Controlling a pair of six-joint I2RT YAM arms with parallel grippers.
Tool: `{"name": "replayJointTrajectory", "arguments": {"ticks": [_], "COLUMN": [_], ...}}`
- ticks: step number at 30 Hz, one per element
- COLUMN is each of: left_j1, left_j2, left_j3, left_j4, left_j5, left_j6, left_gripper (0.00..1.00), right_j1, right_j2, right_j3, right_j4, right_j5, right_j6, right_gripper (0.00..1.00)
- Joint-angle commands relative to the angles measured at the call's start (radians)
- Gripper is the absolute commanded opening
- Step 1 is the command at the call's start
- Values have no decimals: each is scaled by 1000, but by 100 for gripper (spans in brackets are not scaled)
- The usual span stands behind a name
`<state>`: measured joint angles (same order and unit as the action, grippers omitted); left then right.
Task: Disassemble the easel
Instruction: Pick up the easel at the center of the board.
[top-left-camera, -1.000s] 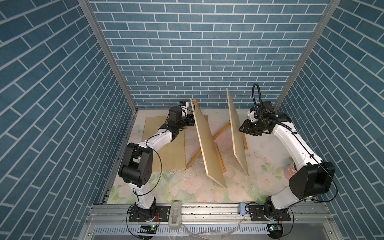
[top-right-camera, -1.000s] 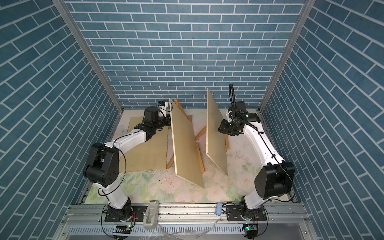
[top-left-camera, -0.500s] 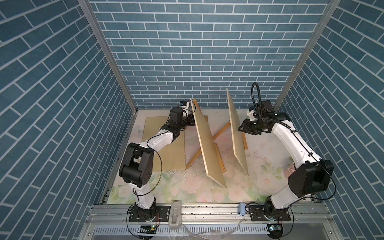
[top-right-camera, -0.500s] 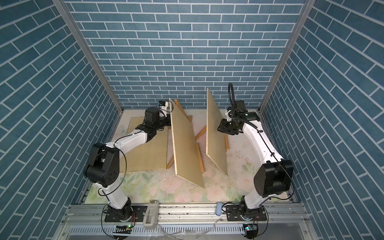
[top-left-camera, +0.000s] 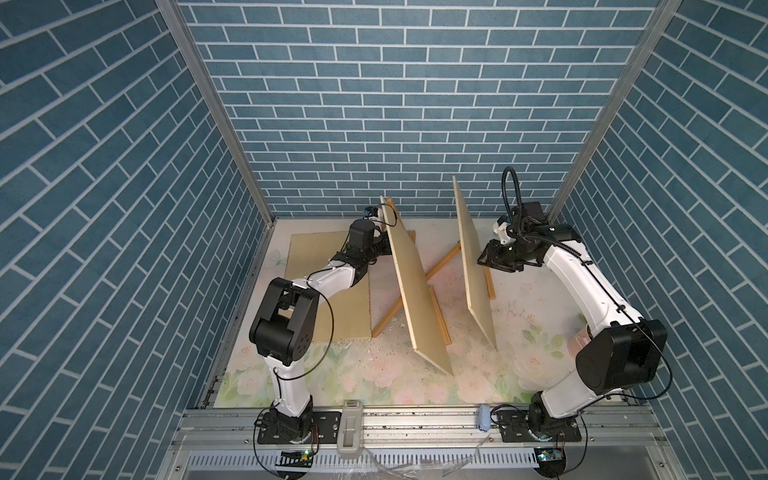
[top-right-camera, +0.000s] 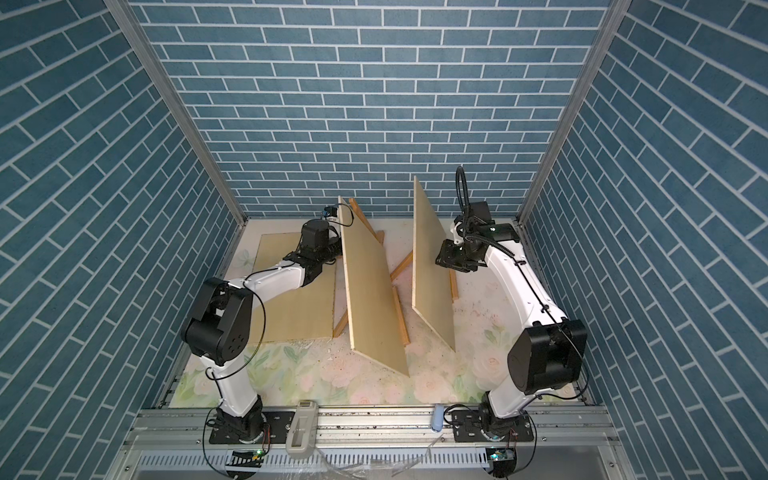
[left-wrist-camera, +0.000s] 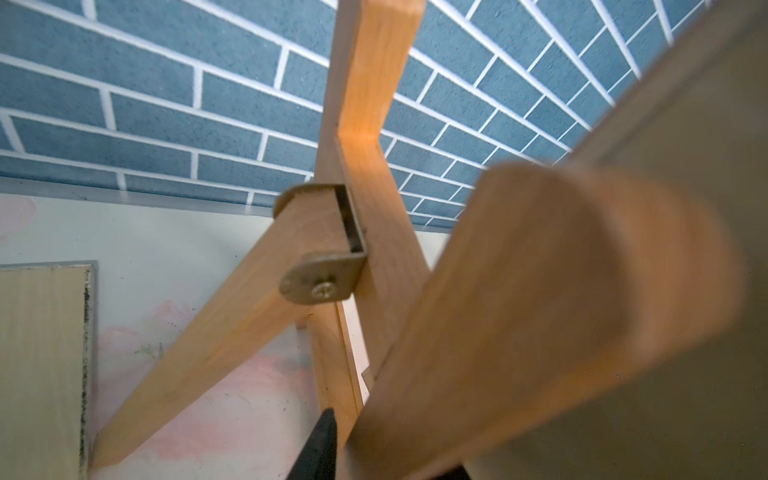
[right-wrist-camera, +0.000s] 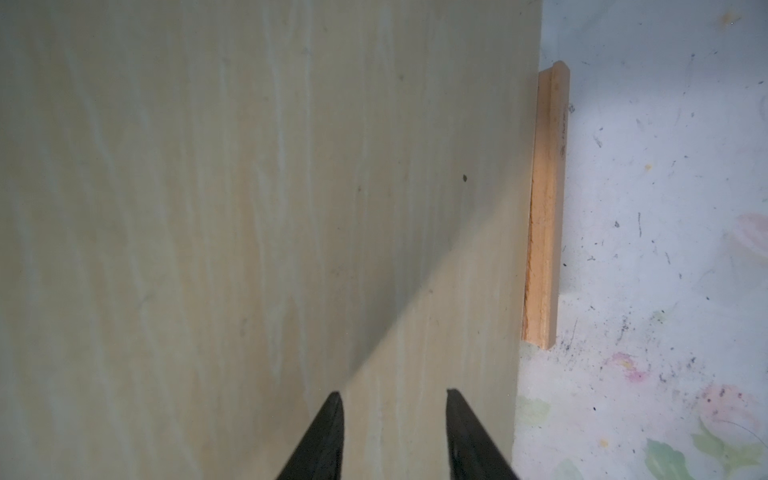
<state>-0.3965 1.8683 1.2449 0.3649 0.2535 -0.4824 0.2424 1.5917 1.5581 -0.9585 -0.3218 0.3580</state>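
- Top views: the easel (top-left-camera: 390, 204) stands just beside the flat board (top-left-camera: 345, 307) on the counter (top-left-camera: 374, 374) and carries the left standing board (top-left-camera: 419, 291). The right standing board (top-left-camera: 473, 257) stands beyond that, well apart from the flat board. Both lean. Likely risk: a tug on the frame tips the left standing board onto the flat board or into its neighbour.
- Top views: the left gripper (top-left-camera: 377, 230) sits behind the easel top, over the flat board's far edge, with its jaws hidden here. The right gripper (top-left-camera: 484, 259) is close to the right standing board's face, on the side away from the flat board. An over-push would topple that board toward the flat board.
- Left wrist: a hinge bracket (left-wrist-camera: 322, 266) with 1 screw ties the rear leg (left-wrist-camera: 216, 349) to the frame. A blurred wooden bar (left-wrist-camera: 540, 311) lies beside the 1 clear fingertip (left-wrist-camera: 328, 436). Cannot tell whether the gripper pinches it. A loose hold would let the bar slip. A hard pull could fold the hinge and drop the load.
- Right wrist: the 2 fingertips (right-wrist-camera: 328, 428) stand a modest gap apart with nothing between them, and the board face is straight ahead. A ledge strip (right-wrist-camera: 544, 208) shows past the board's edge. The empty gripper can only prop the board, so the board goes if its support shifts.
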Motion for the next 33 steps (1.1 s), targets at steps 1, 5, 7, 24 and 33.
{"name": "replayJointTrajectory", "arguments": {"ticks": [1,5,7,24,33], "left_j1": [-2,-2,-4,-2,37], "left_j2": [2,6,7,-163,-254], "left_j3": [-5,-15,-15,21,30], "left_j4": [58,76,83,-204,-347], "left_j5": [-43,-60,-66,-237,-353], "left_j6": [-7,-8,-11,204,286], "left_gripper": [27,20,11,0,0], "right_j1": [5,5,5,4,3], "right_j2": [-16,-18,-17,-49,-60], "right_j3": [30,30,33,-1,-29], "right_j4": [-42,-45,-49,-28,7], "right_j5": [4,2,1,4,-14], "right_j6": [-33,-34,-39,-72,-74], "right_gripper": [42,42,42,42,42]}}
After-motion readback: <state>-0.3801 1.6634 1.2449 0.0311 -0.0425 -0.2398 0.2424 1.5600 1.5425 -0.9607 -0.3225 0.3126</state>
